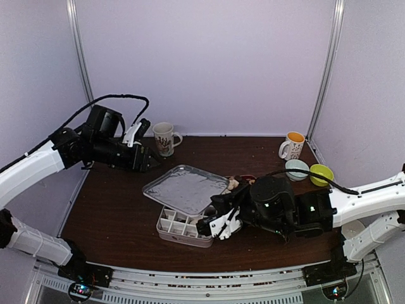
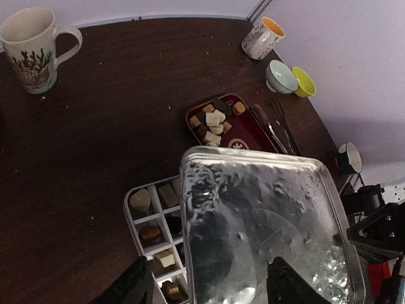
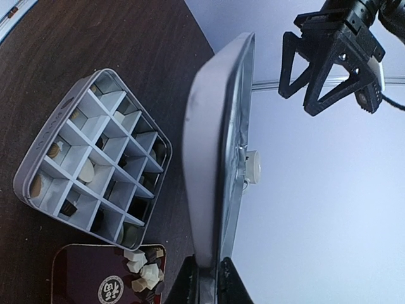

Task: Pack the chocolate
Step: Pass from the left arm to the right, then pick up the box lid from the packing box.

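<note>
We see the right gripper (image 3: pixel 209 282) closed tight on one edge of the metal lid (image 1: pixel 183 189). It holds the lid tilted above the far part of the divided box (image 1: pixel 180 239). The box sits near the middle of the table's front edge.

The left gripper (image 2: pixel 209 282) hangs over the far left part of the table, apart from the lid. Its fingers are spread wide with nothing between them.

The chocolate (image 2: pixel 214 120) lies in two places. A heap of brown, tan and cream pieces fills one end of the red tray (image 2: pixel 253 136), just behind the box toward the table's right side. Single pieces also sit in several compartments of the box; other compartments are hidden under the lid, so we cannot tell what they hold.

Metal tongs (image 2: pixel 273 130) lie just beside the tray on its right. A patterned mug (image 2: pixel 35 50) stands near the back edge, left of centre. Toward the far right corner we find a mug with an orange inside (image 2: pixel 262 37), a pale bowl (image 2: pixel 281 76) and a yellow-green bowl (image 2: pixel 304 81), the two bowls touching.
</note>
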`<action>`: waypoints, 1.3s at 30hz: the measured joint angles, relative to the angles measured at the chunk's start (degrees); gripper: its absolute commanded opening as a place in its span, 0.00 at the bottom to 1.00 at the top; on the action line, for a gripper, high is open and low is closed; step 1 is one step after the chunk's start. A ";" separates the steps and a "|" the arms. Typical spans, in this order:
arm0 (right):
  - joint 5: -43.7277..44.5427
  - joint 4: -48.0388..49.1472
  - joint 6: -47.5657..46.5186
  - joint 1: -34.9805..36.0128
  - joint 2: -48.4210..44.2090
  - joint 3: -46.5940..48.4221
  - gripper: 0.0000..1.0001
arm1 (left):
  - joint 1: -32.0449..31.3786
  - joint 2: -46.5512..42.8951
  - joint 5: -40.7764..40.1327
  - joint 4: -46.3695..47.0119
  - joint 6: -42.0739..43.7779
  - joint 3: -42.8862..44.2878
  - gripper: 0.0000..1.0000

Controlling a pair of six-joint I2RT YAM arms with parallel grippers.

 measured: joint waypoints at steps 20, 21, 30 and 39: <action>-21.49 -2.71 36.00 -7.93 -4.92 4.09 0.00 | 11.30 -26.16 -2.95 12.96 -3.76 -14.64 0.90; -23.41 -2.16 39.23 -8.57 -4.94 4.22 0.00 | 12.98 -26.73 -1.42 13.97 -4.42 -15.78 0.90; -35.60 9.29 65.53 -11.45 -4.52 2.91 0.00 | 17.42 -28.15 3.54 15.26 -5.97 -20.15 0.90; -43.78 18.08 84.06 -13.42 4.04 3.78 0.00 | 17.44 -28.35 3.61 15.15 -5.92 -20.72 0.90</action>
